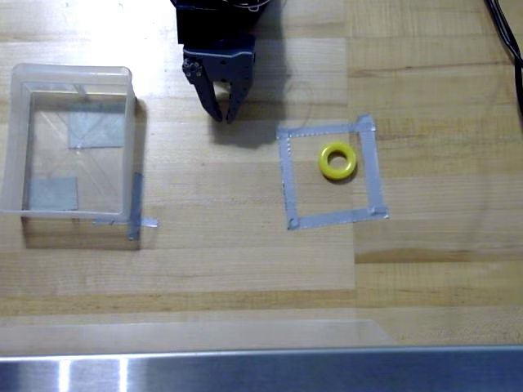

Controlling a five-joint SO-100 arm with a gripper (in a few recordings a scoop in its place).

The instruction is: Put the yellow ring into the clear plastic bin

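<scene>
In the overhead view I have the wooden table (245, 261) running across the whole picture, with a metal strip (261, 371) along its lower edge. At the left sits the clear plastic bin (10, 139), empty, grey tape patches visible through its bottom. To the right of centre lies a grey tape square (288, 175), and inside it, toward its upper right, the yellow ring (337, 160) lies flat on the wood. My gripper (222, 117) hangs at the top between the two, its fingers nearly drawn together at the tips and pinching nothing.

The ring is well apart from the bin, so my worry is the carry. The fingers need spreading first; if I come down off-centre, a tip may push the ring aside. A weak pinch on its rounded side could drop it before it clears the bin's wall.
</scene>
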